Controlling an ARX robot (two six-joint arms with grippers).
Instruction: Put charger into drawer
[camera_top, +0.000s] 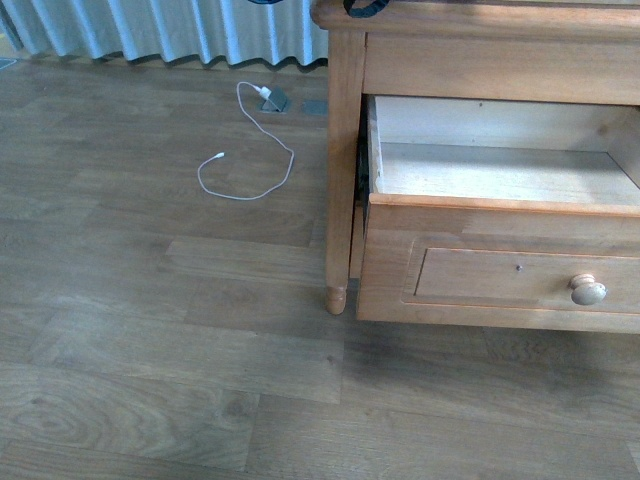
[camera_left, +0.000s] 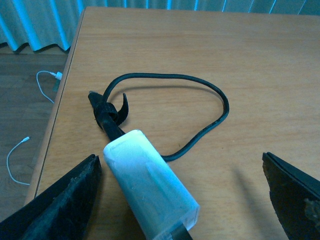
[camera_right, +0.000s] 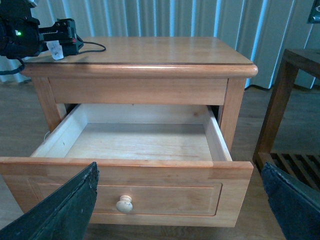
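Note:
The charger (camera_left: 150, 187), a white boxy adapter with a looped black cable (camera_left: 200, 95), lies on the nightstand top (camera_left: 250, 60). My left gripper (camera_left: 180, 200) is open above it, the adapter between the fingers and nearer one of them. The drawer (camera_top: 500, 175) stands pulled out, pale inside, with a round knob (camera_top: 588, 290). It also shows in the right wrist view (camera_right: 140, 142) with its knob (camera_right: 124, 203). My right gripper (camera_right: 180, 210) is open in front of the drawer's front panel. The left arm (camera_right: 30, 35) shows over the top's near left corner.
A long thin white cable (camera_top: 250, 150) lies on the wooden floor by the curtain; it also shows in the left wrist view (camera_left: 20, 150). A nightstand leg (camera_top: 340, 170) stands beside the drawer. A dark wooden slatted stand (camera_right: 290, 110) stands beside the nightstand.

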